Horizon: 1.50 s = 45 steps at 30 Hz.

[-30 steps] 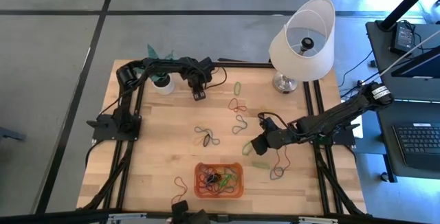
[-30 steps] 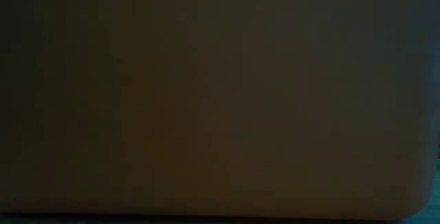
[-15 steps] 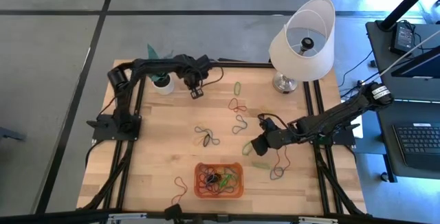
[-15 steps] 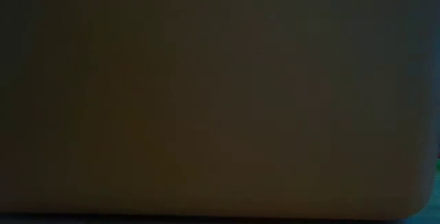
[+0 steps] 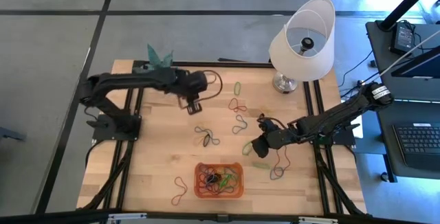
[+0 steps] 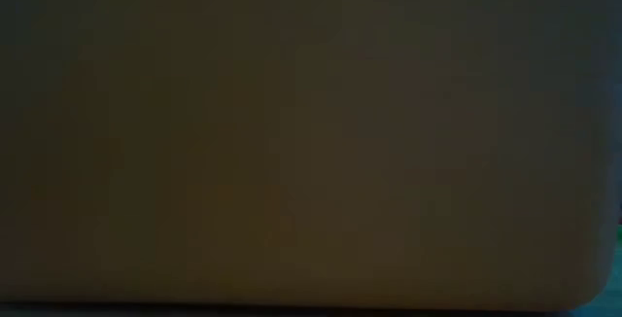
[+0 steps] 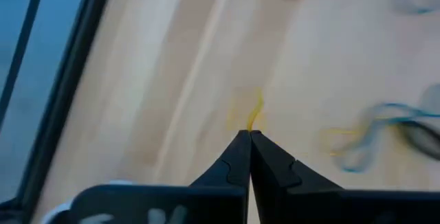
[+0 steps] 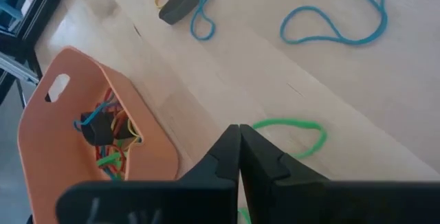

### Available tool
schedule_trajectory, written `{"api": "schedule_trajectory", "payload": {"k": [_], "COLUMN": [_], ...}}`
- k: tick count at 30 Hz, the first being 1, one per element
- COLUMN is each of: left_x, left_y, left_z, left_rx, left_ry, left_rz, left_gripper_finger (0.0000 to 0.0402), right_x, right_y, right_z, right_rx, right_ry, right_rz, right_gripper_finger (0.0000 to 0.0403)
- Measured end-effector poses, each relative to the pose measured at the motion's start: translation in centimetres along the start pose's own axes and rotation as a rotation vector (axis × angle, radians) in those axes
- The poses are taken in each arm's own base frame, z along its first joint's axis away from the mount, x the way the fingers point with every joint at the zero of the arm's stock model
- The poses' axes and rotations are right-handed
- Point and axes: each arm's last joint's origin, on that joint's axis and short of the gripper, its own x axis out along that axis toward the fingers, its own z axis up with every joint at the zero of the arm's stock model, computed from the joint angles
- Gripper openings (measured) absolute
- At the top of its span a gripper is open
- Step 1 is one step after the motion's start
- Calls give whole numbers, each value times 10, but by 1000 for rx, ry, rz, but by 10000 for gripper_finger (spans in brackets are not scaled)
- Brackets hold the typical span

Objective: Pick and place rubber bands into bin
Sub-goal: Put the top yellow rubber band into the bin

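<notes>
From left to right, our left gripper (image 5: 193,104) is pinched shut on a yellow rubber band (image 7: 254,113) above the table (image 5: 151,162), the orange bin (image 5: 218,192) holds several rubber bands (image 5: 217,178), and our right gripper (image 5: 251,147) sits closed beside a green band (image 8: 292,129).

We are finding no readable text, label, brand, number or sign in any of these views. We are seeing pale marks along the lower edge of both wrist views, on the dark gripper bodies, but they are too blurred to read.
</notes>
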Motion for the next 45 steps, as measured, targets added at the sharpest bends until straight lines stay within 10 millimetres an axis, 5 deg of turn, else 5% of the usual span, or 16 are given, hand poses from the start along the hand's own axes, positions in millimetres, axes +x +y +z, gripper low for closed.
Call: {"api": "schedule_trajectory", "payload": {"k": [16, 22, 28, 33, 45], "left_x": [-106, -119, -110, -98, -89], "left_y": [-150, -207, -258, -274, -272], "left_z": [-17, -13, -8, -7, -1], "left_rx": [108, 185, 283, 270, 234], "left_ry": [-327, -361, -331, -286, -171], "left_rz": [-177, -251, -321, -349, -476], "left_gripper_finger": [1, 1, 2, 2, 2], "right_x": [-10, -14, -18, -21, -24], "right_y": [4, 7, 9, 11, 12], "right_z": [-32, -42, -51, -57, -63], "right_rx": [-188, -224, -251, -253, -269], "right_ry": [168, 192, 212, 227, 242], "right_rz": [18, 31, 49, 60, 73], "right_gripper_finger": [12, 12, 12, 12, 12]}}
